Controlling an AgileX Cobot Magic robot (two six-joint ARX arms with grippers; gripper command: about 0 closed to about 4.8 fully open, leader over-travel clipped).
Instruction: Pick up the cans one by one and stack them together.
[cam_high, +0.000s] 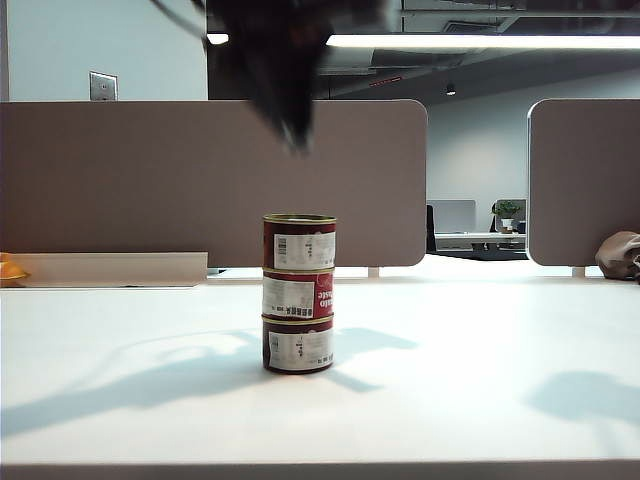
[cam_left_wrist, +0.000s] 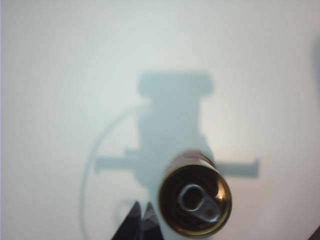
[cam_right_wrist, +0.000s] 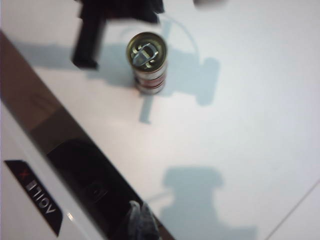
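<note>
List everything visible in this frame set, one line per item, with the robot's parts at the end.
cans: three, maroon sides, white labels, gold pull-tab lids; stacked in one upright column mid-table, nothing gripping them.
table: one, white; carries the stack and the arm shadows.
partition panels: two, grey-brown; standing behind the table.
orange thing: one, at the table's far left edge in the exterior view; too cut off to identify.
brown bag-like thing: one, far right edge; unclear.
potted plant: one, green; on a desk in the background.
left pincer: dark, shut, empty; above the table beside the stack, blurred high over the cans in the exterior view.
right pincer: dark, shut, empty; well off to the side of the stack.
</note>
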